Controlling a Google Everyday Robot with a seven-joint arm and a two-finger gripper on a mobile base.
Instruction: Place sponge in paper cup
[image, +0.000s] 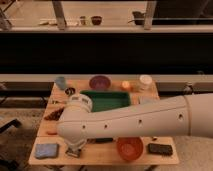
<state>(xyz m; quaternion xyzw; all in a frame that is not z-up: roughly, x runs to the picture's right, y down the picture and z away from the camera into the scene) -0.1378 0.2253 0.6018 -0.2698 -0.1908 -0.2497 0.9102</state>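
Sponge: light-blue pad lying flat at front-left corner of wooden table | gripper: well above table, just right of sponge, apart from it | grip: cannot tell | white cup: back right, well apart.

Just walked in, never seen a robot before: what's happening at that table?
A robot's white arm reaches across the front of a wooden table. Its gripper hangs near the front left corner, just right of a light-blue sponge, which lies flat on the table, not picked up. A white cup stands at the far right edge, away from the sponge.
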